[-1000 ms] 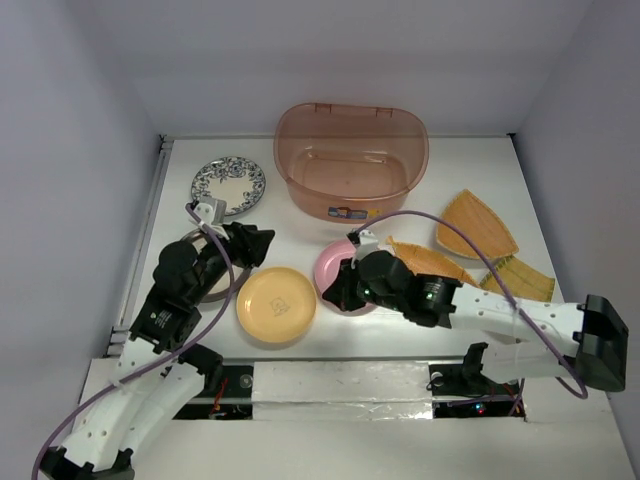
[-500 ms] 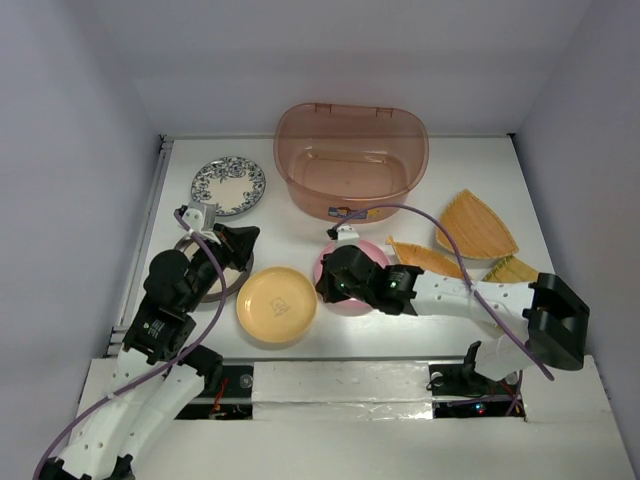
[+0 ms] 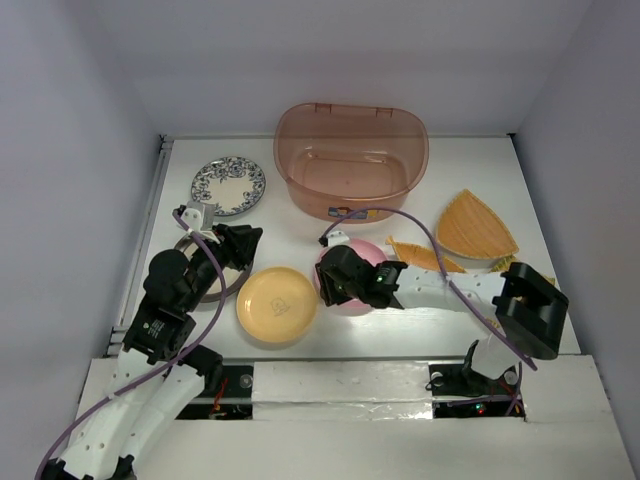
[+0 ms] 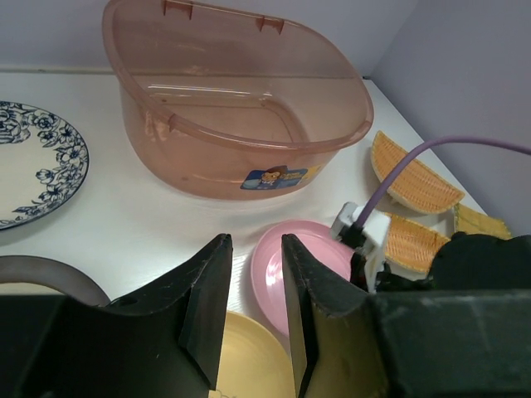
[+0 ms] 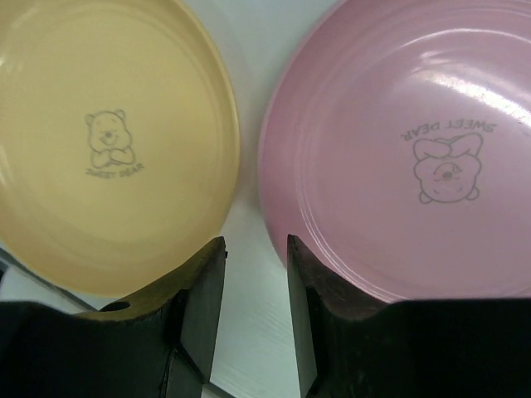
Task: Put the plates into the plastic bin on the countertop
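the plastic bin [image 3: 380, 195] stood at the far middle of the countertop [image 3: 450, 165], with no plate inside it and its small label facing the arms. all the plates lay on the white surface outside it. the floral-rimmed plate [image 3: 229, 185] sat to the left of the bin, near the left wall. the yellow plate [image 3: 277, 305] and the pink plate [image 5: 398, 99] lay side by side in front of the bin, close together but with a strip of countertop showing between their rims. the metal-rimmed plate [image 4: 58, 268] was mostly hidden beneath the left arm, only a grey curve of its edge and part of its cream inside visible. the fan-shaped plates [image 3: 475, 222] were grouped on the right, the nearest one close beside the pink plate.

the right gripper [image 5: 255, 245] hung low over the gap between the yellow and pink plates, its fingers parted only a little and nothing between them but bare countertop; the right-hand finger overlapped the pink plate's left rim in the wrist view, and whether it touched that rim could not be told. the left gripper [image 4: 254, 249] was raised above the near left part of the countertop, pointing toward the bin, its fingers also narrowly apart and gripping nothing, the pink and yellow plates visible through the slit
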`<state>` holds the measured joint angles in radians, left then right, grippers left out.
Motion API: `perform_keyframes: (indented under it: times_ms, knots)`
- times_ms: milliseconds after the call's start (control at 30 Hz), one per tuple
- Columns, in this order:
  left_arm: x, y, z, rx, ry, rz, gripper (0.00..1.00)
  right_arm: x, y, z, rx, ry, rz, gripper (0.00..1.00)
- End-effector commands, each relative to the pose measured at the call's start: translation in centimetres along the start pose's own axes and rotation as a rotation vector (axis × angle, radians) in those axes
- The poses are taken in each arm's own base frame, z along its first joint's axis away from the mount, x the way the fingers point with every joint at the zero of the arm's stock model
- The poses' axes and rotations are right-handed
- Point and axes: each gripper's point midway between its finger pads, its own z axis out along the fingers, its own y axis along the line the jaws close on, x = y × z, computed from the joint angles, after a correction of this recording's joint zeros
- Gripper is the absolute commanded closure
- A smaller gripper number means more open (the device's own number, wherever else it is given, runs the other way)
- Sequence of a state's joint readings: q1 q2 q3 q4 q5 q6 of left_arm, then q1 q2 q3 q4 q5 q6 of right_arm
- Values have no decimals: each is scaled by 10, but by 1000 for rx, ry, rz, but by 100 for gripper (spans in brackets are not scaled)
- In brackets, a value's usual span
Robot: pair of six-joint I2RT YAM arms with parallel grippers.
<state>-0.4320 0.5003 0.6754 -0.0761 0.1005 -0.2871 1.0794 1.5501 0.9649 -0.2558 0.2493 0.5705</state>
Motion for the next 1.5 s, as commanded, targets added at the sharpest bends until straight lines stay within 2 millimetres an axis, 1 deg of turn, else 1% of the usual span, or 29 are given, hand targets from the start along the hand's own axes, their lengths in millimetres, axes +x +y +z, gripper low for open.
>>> perform_keyframes:
  times_ms: [0, 200, 233, 300, 333, 433, 500, 533, 600, 667, 733, 767, 800, 900, 933, 967, 1000, 1033, 1067, 1167, 1200, 1233, 1267, 1300, 1333, 1367, 1400, 1433, 1467]
  knots:
    - [-25, -9, -2, 31, -66, 6, 72, 7, 0, 9, -19, 51, -75, 58]
    - [-24, -9, -2, 30, -65, 8, 72, 18, -4, 20, -18, 90, -88, 60]
    - [-25, -10, -2, 32, -67, 8, 72, 23, -6, 24, -9, 108, -97, 61]
    - [-24, -10, -3, 35, -66, 8, 72, 24, -9, 28, 9, 111, -105, 66]
    - [-25, -10, -3, 36, -67, 8, 72, 24, -10, 29, 18, 109, -107, 72]
    - [-25, -10, -3, 34, -67, 8, 72, 14, -7, 25, 4, 65, -107, 87]
    - [-26, -10, -4, 35, -71, 9, 72, 7, -7, 19, 5, 50, -120, 87]
    - [-26, -10, -4, 36, -72, 10, 72, 6, -8, 19, 9, 51, -127, 90]
    - [-27, -11, -4, 39, -78, 11, 72, 4, -8, 19, 17, 56, -144, 100]
    - [-27, -11, -5, 39, -76, 11, 72, 3, -12, 15, 38, 66, -154, 100]
    - [-28, -11, -5, 39, -80, 11, 72, -15, -7, 0, 29, 19, -142, 100]
    - [-28, -12, -5, 40, -80, 11, 72, -20, -7, -9, 31, 9, -137, 100]
    - [-28, -12, -5, 40, -80, 11, 72, -36, -4, -25, 13, -39, -123, 100]
    - [-29, -12, -5, 40, -82, 11, 72, -68, 5, -59, -22, -130, -95, 100]
    - [-29, -11, -5, 38, -83, 11, 72, -83, 8, -79, -49, -183, -81, 100]
    - [-29, -10, -6, 31, -86, 11, 72, -99, 14, -94, -73, -230, -74, 100]
    - [-30, -9, -6, 26, -89, 10, 72, -110, 15, -106, -82, -267, -67, 100]
    - [-32, -8, -7, 18, -95, 9, 72, -126, 17, -125, -97, -327, -55, 100]
    - [-32, -2, -7, -10, -98, 4, 73, -147, 19, -142, -113, -387, -50, 100]
    - [-33, 6, -8, -57, -106, -4, 73, -192, 15, -175, -147, -526, -47, 100]
    - [-34, 6, -8, -61, -109, -4, 73, -213, 16, -191, -161, -581, -44, 100]
    - [-35, 6, -9, -64, -111, -4, 73, -230, 7, -197, -147, -620, -40, 100]
    - [-36, 6, -10, -61, -115, -4, 73, -242, 1, -193, -116, -635, -68, 100]
    - [-35, 6, -9, -59, -114, -4, 73, -265, -2, -206, -110, -684, -64, 100]
    - [-36, 5, -10, -58, -117, -4, 73, -275, -5, -204, -111, -685, -78, 100]
    - [-36, 5, -10, -58, -119, -4, 73, -291, -20, -201, -67, -700, -97, 100]
    - [-38, 5, -11, -56, -123, -4, 73, -299, -25, -178, -39, -672, -116, 100]
    - [-37, 5, -11, -57, -122, -4, 73, -309, -29, -171, -17, -670, -134, 100]
    - [-37, 5, -11, -57, -124, -4, 73, -332, -38, -180, 6, -704, -135, 100]
